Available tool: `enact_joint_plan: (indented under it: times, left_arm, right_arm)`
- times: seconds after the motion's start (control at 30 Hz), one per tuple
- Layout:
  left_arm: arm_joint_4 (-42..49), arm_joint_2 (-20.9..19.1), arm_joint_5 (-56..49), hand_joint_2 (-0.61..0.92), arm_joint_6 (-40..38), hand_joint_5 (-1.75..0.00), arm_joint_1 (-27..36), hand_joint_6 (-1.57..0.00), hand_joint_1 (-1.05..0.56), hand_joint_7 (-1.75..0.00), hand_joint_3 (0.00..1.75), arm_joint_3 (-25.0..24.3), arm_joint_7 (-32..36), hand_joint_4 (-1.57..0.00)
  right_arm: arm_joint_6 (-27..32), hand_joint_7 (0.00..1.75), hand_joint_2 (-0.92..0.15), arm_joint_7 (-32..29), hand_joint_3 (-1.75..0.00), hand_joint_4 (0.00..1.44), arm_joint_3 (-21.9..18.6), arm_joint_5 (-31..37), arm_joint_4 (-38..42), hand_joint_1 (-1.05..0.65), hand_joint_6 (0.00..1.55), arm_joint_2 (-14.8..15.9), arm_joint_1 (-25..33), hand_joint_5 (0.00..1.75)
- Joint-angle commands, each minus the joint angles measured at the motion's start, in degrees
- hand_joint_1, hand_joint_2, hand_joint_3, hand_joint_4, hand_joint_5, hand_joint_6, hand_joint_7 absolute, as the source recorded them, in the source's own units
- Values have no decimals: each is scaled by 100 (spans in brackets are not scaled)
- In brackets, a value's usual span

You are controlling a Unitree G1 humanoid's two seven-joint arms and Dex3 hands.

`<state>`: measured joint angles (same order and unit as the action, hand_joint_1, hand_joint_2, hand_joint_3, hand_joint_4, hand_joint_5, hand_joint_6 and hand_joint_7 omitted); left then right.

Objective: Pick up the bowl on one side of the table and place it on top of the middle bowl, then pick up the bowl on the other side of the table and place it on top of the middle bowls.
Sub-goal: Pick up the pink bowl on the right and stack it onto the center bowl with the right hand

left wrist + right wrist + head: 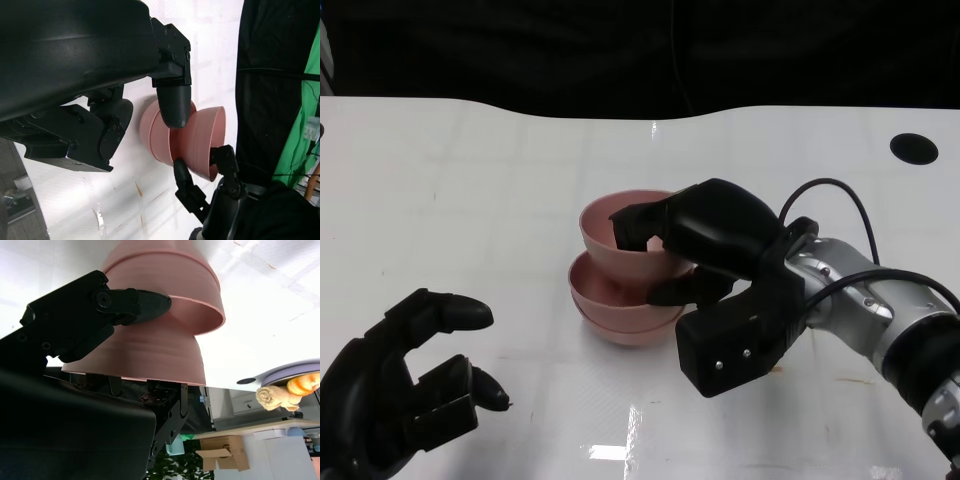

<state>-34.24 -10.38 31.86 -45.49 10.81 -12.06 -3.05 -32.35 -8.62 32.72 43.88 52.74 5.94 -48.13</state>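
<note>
While the left hand (405, 395) lies low at the near left of the white counter (470, 200), its black fingers are spread and loosely curved with nothing between them, and it stays well apart from the bowls. To its right, the right hand (695, 250) reaches in from the near right on its silver forearm (865, 305) and grips the top pink bowl (620, 235) by the rim: some fingers hook over the rim into the bowl and another presses the outer wall below, so the hand is clamped on that bowl. From the head view this top bowl sits tilted, partly nested in the two stacked bowls (620, 310) at the middle of the counter; it leans toward the far left and is not seated level. Seen from the left wrist, the same bowl (200, 142) stands askew from the stack (150, 132) under it, with the right hand's fingertips (181, 172) at its rim. Seen from the right wrist, a black finger (140, 305) lies across the wall of the held bowl (150, 352), and the lower bowls (165, 275) show past it. Beyond the bowls, a dark round hole (913, 148) marks the far right of the counter, and black cloth (640, 50) hangs past the far edge.
</note>
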Motion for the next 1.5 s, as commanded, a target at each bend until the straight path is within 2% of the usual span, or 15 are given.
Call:
enact_joint_plan:
  times: [0.03, 0.3, 0.87, 0.9, 0.97, 1.3, 1.4, 1.43, 1.5]
  left_arm:
    - [-93, 10, 23, 92, -56, -175, 33, -26, 29, -175, 132, -66, 56, -53]
    - [-124, -1, -18, 92, -82, -175, 13, -25, 30, -175, 133, -34, 67, -54]
    - [-38, -20, -49, 92, -5, -175, -31, -26, 30, -175, 132, -9, 0, -56]
    - [-30, -17, -40, 92, 0, -175, -33, -26, 31, -175, 133, -15, -8, -56]
    - [-25, -13, -32, 92, 3, -175, -35, -25, 31, -175, 133, -19, -13, -57]
    - [-22, -15, -46, 92, 17, -175, -28, -25, 32, -175, 133, -11, -17, -58]
    - [-5, -16, -60, 92, 50, -175, -19, -24, 33, -175, 134, 1, -36, -57]
    - [-11, -13, -55, 92, 36, -175, -22, -24, 33, -175, 134, -2, -25, -57]
    - [-24, -9, -52, 92, 13, -175, -25, -23, 32, -175, 134, -4, -4, -57]
  right_arm:
    - [-97, 175, -78, -207, -52, 91, 81, 34, 247, -24, 67, -50, -177, 175]
    - [-104, 175, -78, -365, -55, 92, 220, 67, 586, -25, 65, -152, -253, 175]
    - [-129, 175, -76, -468, -54, 92, 411, 123, 695, -25, 64, -198, -395, 175]
    - [-112, 166, -77, -461, -51, 91, 418, 130, 690, -25, 66, -197, -407, 175]
    - [-99, 161, -77, -461, -49, 91, 419, 143, 690, -25, 67, -200, -416, 175]
    - [-95, 158, -78, -476, -47, 90, 431, 163, 680, -25, 68, -201, -422, 175]
    - [-123, 151, -78, -480, -41, 89, 463, 189, 678, -24, 71, -210, -425, 175]
    - [-133, 147, -79, -496, -40, 89, 471, 194, 687, -25, 72, -213, -424, 175]
    - [-126, 119, -83, -497, -31, 88, 480, 195, 692, -26, 79, -216, -425, 175]
